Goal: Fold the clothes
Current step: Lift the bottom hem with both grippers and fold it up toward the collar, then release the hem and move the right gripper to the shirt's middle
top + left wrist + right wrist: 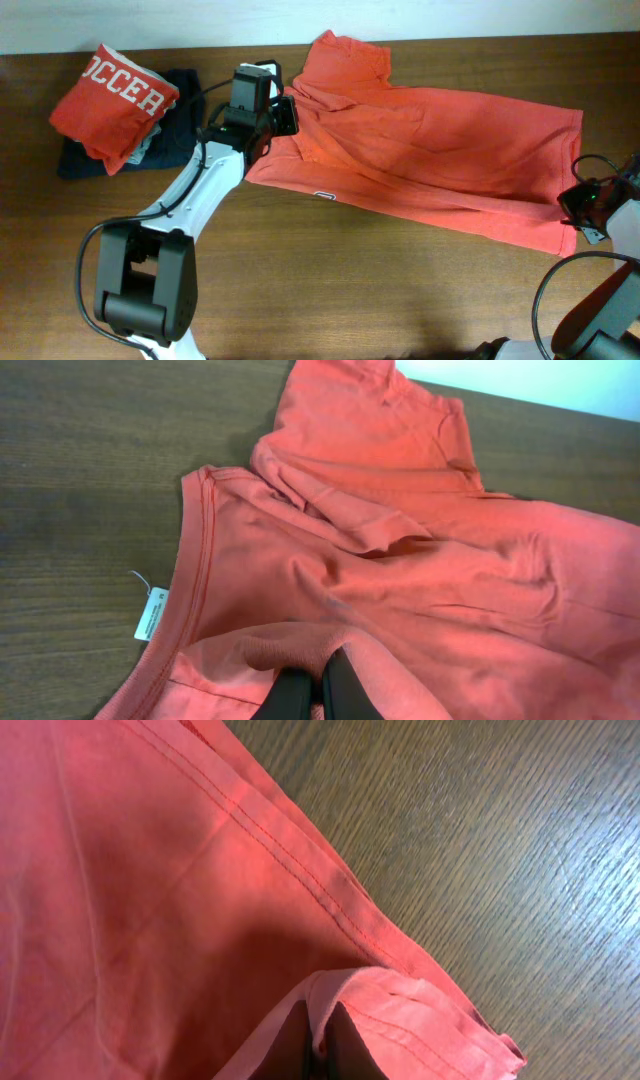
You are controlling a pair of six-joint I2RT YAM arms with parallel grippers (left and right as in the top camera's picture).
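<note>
Shirt (430, 150): we see it spread on the table (350, 290), running from the collar near 9 o'clock out to the hem at 3 o'clock, with one sleeve (345, 60) pointing to 12.
Left gripper (320, 685): pressed together on a small ridge of cloth by the collar, at the shirt's 9 o'clock end.
Right gripper (325, 1040): pinching a fold of the hem (300, 860) at the shirt's 3 o'clock corner.
Risk, slip: we judge both pinches shallow. Each takes only a thin lip of cloth, so a quick lift or a pull apart could drag it out of the fingers.
Risk, crooked fold: the cloth lies rumpled near the collar and the sleeve is loose. If we carry one end faster than the other, the edges will likely land askew.
Risk, layers: we cannot tell whether either pinch holds one layer or two. A single layer would peel up and leave the back behind.
Risk, neighbours: a folded red shirt (115, 100) sits on a navy garment (75, 160) at 10 o'clock, near the left arm. A wide swing could knock them.
</note>
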